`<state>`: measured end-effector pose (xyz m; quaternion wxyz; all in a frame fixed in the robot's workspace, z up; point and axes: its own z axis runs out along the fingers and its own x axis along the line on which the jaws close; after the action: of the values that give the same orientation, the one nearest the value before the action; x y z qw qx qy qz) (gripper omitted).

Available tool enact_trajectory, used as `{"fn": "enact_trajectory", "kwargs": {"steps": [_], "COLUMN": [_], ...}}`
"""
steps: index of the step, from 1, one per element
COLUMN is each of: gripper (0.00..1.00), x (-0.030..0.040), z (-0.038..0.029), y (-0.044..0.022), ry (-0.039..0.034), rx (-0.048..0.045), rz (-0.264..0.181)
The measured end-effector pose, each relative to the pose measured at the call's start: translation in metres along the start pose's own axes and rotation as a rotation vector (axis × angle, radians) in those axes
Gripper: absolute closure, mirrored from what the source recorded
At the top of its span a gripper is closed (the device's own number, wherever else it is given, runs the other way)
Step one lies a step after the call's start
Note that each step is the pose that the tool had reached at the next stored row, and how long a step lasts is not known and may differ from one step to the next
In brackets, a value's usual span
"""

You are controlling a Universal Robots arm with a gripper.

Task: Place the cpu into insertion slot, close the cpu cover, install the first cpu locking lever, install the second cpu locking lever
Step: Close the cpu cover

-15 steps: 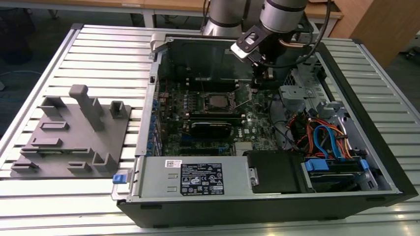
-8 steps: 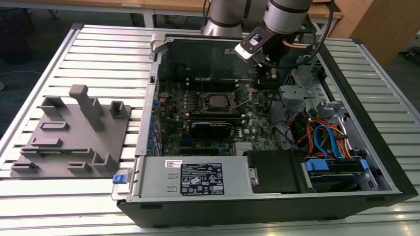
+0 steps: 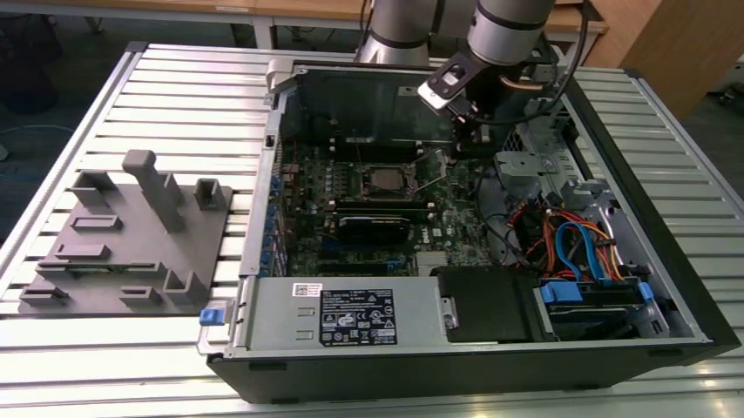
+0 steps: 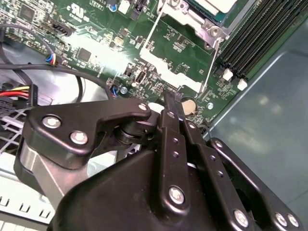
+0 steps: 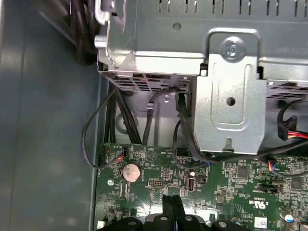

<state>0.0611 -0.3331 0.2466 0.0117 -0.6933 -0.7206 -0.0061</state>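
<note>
The cpu (image 3: 382,178) lies in the insertion slot (image 3: 362,168) at the middle of the green board, its silver-tan top showing. In the second wrist view the cpu (image 4: 215,5) sits inside the silver cpu cover (image 4: 195,20). Two thin wire locking levers (image 4: 212,62) stick out from the socket over the board; whether they are latched I cannot tell. My gripper (image 3: 465,135) hangs above the board on the exterior view's right of the socket, near the case's far wall. Its black fingers (image 4: 169,108) are pressed together, shut on nothing, above a coin battery (image 5: 131,172).
A grey metal drive cage (image 5: 226,91) with black cables (image 5: 180,125) stands close ahead of the fingers. Memory slots (image 4: 255,33) lie beside the socket. A black card (image 3: 372,228), the power supply (image 3: 348,315) and coloured wires (image 3: 576,244) fill the case. A grey fixture (image 3: 128,239) sits on the slatted table.
</note>
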Motion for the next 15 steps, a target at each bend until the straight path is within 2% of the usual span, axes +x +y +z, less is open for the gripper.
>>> {"fn": "enact_trajectory", "kwargs": {"steps": [3,4,6,8,15], "gripper": [0.90,0.90,0.90,0.90,0.90], "x": [0.0003,0.0002,0.0002,0.0002,-0.0002], "z": [0.0032,0.0034,0.0034,0.0039,0.0075], "y": [0.0000,0.0000,0.0000,0.0000,0.0000], "ry": [0.0003,0.0001,0.0005,0.0009,0.0008], "rx": [0.0024,0.0051,0.0163,0.0217,0.0222], "rz": [-0.001,0.000,0.000,0.000,0.000]}}
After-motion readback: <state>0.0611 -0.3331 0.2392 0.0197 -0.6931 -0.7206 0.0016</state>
